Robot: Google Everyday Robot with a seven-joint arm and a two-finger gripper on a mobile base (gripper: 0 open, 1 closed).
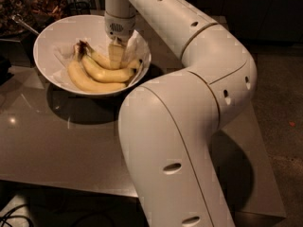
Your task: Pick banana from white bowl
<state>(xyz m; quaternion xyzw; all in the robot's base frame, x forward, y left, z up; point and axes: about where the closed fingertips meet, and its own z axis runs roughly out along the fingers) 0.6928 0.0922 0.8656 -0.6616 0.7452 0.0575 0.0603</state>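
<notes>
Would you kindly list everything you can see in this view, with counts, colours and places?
white bowl: one, glossy white, on the table, far left.
paper lining: one, white, crumpled, inside the bowl.
bananas: three, pale yellow, lying in the bowl, dark stem ends at upper left.
table: one, glossy grey-brown, under the bowl.
dark clutter: count unclear, dark brown, behind the bowl at top left.
floor: dark, at right.
arm: one, white, fills the middle and right.
tool: one, cream, down inside the bowl at the bananas.
</notes>
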